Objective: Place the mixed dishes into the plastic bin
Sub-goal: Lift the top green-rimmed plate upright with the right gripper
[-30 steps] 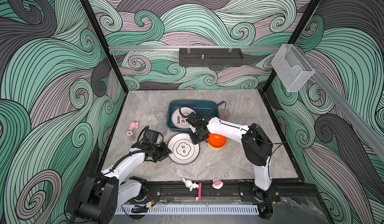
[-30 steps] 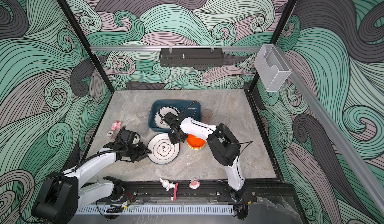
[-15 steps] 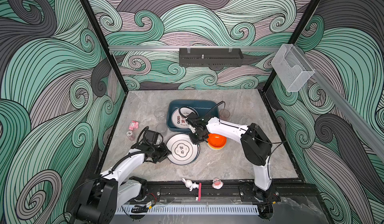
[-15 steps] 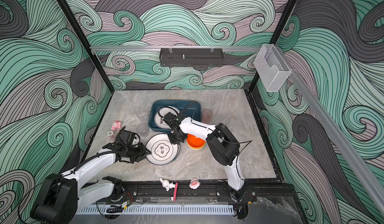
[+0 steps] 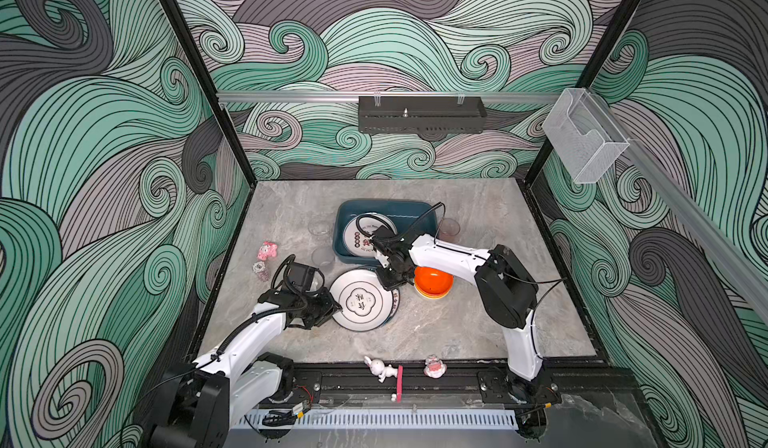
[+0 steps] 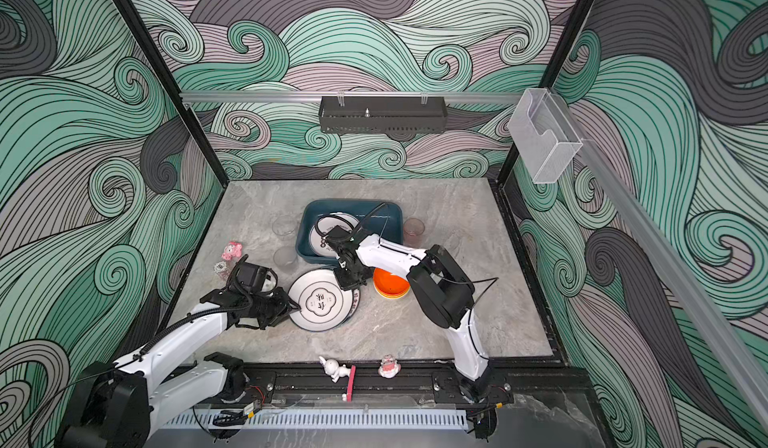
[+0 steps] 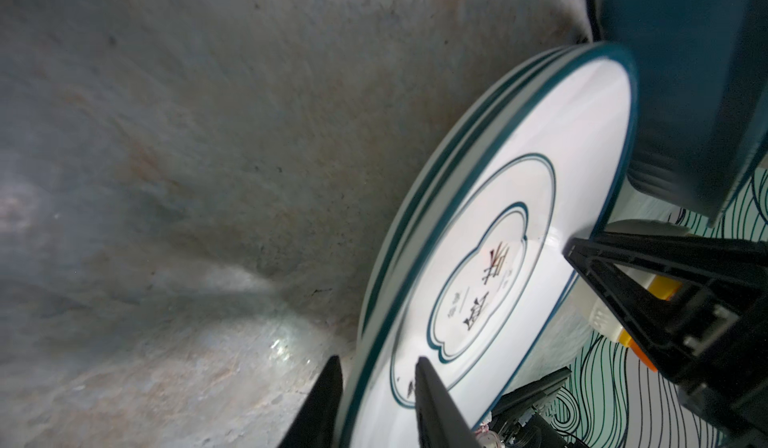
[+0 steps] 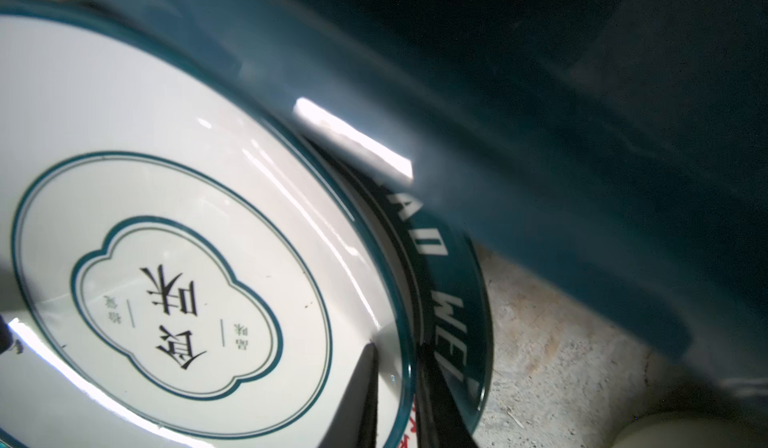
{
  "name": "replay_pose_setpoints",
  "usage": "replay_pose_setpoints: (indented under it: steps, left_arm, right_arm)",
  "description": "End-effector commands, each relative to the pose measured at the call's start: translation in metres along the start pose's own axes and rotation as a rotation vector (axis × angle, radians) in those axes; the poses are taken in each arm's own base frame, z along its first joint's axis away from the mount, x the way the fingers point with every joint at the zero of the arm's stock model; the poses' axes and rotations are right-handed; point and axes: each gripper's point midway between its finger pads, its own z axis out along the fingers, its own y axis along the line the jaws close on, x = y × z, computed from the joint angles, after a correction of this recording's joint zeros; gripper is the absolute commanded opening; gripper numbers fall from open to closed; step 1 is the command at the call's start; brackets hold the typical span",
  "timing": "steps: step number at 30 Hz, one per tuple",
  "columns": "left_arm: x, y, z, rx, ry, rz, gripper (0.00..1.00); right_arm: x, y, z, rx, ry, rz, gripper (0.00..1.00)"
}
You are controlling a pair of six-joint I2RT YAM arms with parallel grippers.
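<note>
Grey marble tabletop (image 5: 457,321): round white ceramic plate w/ dark green rim (image 5: 365,299) tilted just before dark teal plastic bin (image 5: 428,213). Left gripper (image 5: 334,306) & right gripper (image 5: 388,281) pinch opposite rims. Looks stiff, slick, fragile; hold by rim.

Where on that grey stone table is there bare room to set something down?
Bare: the strip between the dark teal plastic bin and back wall; the right side past the pinkish glass. Crowded: the middle, around the white green-rimmed plate and round orange bowl.
</note>
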Motion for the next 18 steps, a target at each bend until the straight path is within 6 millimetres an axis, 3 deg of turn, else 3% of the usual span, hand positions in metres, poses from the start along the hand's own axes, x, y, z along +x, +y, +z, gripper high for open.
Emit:
replay_pose_setpoints:
  steps: [1,14,18]
  left_arm:
    - [0.003,0.002,-0.003,-0.011,0.002,-0.009,0.3]
    - [0.006,0.001,-0.011,0.0,-0.012,-0.009,0.11]
    - [0.005,-0.002,-0.013,0.003,-0.014,-0.004,0.05]
  right_arm:
    - [0.0,0.01,0.0,-0.029,0.013,-0.016,0.17]
    - [0.001,0.01,-0.004,-0.03,0.004,-0.02,0.17]
    - [-0.002,0.011,-0.014,-0.03,-0.023,-0.024,0.22]
